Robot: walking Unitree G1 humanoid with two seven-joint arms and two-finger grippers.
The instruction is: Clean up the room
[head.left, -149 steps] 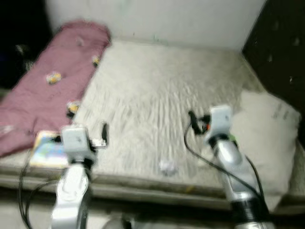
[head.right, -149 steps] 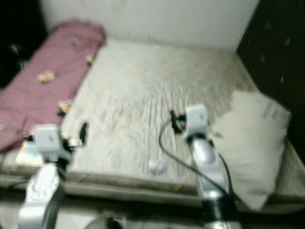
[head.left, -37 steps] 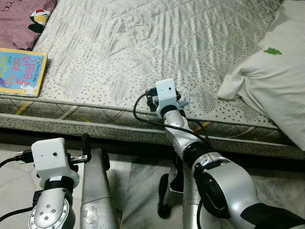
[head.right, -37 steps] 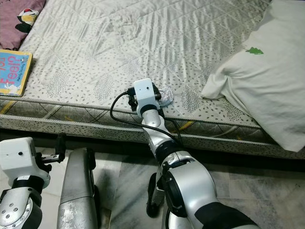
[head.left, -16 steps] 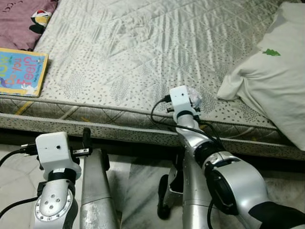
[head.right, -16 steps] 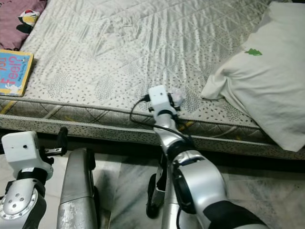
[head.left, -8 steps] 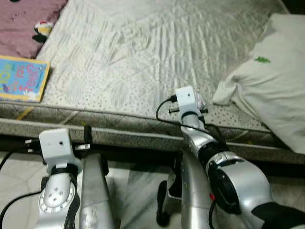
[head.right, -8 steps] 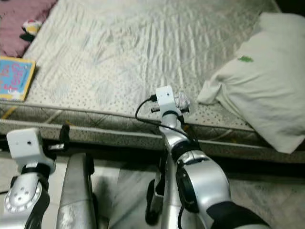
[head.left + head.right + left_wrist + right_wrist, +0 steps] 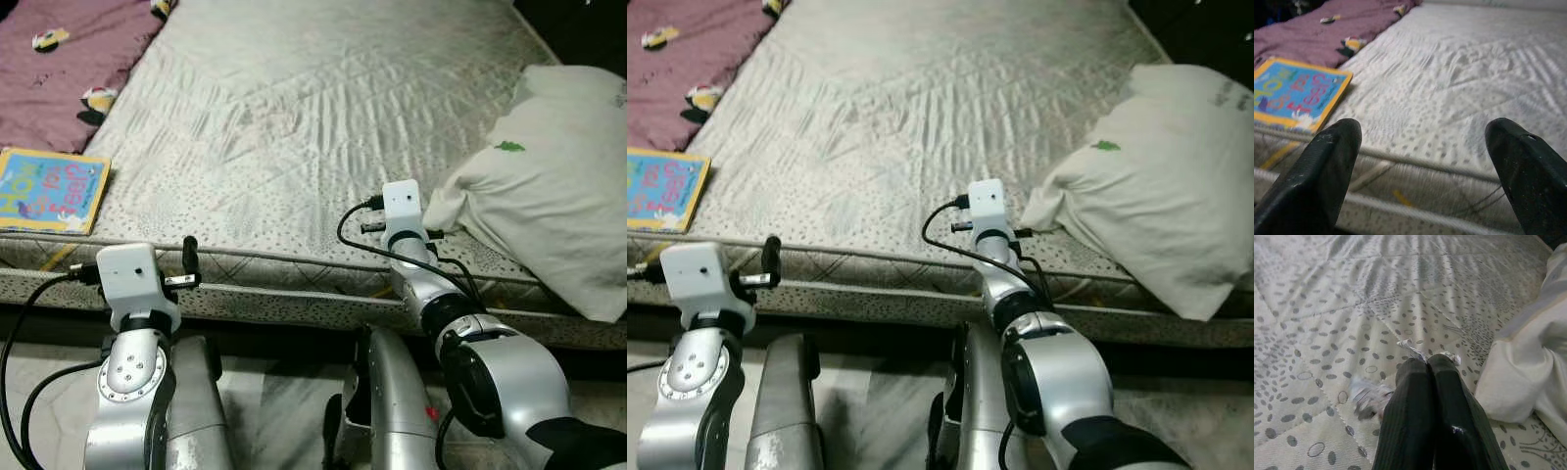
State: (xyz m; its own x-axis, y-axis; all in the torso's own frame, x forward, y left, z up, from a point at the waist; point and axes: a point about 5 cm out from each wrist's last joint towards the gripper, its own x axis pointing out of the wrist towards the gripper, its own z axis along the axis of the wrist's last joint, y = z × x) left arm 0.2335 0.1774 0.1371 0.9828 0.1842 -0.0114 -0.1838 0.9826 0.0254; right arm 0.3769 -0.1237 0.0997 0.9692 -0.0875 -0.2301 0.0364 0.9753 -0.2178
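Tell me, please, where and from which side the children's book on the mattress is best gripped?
Probably by its near edge, coming from the bed's front side. The book lies flat at the mattress front corner, its edge at the rim, so the open left tool could likely close over it.

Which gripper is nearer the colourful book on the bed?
Left. The left gripper hovers at the mattress edge just right of the book; the right gripper is far across, beside the pillow.
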